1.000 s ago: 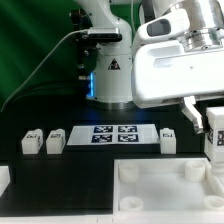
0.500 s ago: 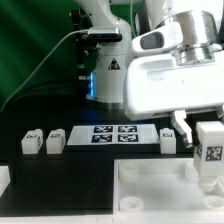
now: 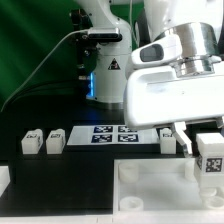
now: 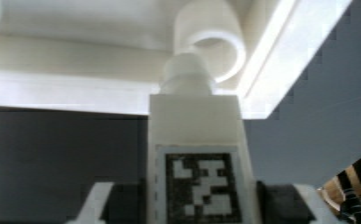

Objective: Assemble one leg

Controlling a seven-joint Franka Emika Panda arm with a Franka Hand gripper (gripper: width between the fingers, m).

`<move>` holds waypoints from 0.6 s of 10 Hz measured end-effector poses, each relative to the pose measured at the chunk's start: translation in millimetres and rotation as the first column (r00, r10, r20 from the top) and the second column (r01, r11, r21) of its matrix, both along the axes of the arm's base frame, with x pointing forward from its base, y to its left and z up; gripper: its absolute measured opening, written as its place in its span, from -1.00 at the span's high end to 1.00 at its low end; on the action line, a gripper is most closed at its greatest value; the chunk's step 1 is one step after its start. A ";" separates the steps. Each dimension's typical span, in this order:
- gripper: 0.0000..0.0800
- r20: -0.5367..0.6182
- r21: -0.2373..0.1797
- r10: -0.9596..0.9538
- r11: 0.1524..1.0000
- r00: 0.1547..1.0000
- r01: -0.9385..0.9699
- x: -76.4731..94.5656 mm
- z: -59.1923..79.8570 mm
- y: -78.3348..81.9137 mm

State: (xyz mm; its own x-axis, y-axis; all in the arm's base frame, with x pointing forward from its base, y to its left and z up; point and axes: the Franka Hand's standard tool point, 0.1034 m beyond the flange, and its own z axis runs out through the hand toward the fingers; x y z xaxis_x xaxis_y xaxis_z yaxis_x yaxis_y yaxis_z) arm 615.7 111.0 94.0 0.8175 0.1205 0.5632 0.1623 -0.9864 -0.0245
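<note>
— So, what does the gripper have now?
— It is closed on the leg. In the wrist view the fingers press it from both sides, beside its marker tag.
— And where is the leg?
— In the air, on the exterior view's right, over that end of the large white tray-like piece. I think it does not touch it.
— How does it lie?
— Upright. Its long axis runs straight away from the gripper, and the narrow tip points at a round socket in the white piece.
— Then the move is only downward?
— I judge so: along this axis, into the socket. The tip looks nearly in line, perhaps a little beside the centre; I cannot tell exactly.
— Anything close by?
— No. The spare legs lie beside the marker board, well apart.
</note>
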 end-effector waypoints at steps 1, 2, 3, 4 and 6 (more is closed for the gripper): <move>0.27 -0.002 0.000 0.003 1.000 1.000 -0.003 -1.5 -0.9 1.4; 0.27 -0.001 0.000 0.005 1.000 1.000 -0.005 -3.3 -2.3 2.8; 0.27 -0.002 -0.001 0.006 1.000 1.000 -0.006 -4.4 -4.8 3.5; 0.27 0.008 0.000 0.005 1.000 1.000 -0.005 -2.8 -5.7 3.5; 0.27 0.010 0.003 0.011 1.000 1.000 -0.012 -0.5 -10.0 9.8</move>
State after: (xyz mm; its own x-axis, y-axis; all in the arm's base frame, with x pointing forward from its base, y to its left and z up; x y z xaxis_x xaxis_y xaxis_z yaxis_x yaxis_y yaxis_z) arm 615.1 120.7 84.0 0.8104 0.1279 0.5718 0.1739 -0.9844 -0.0262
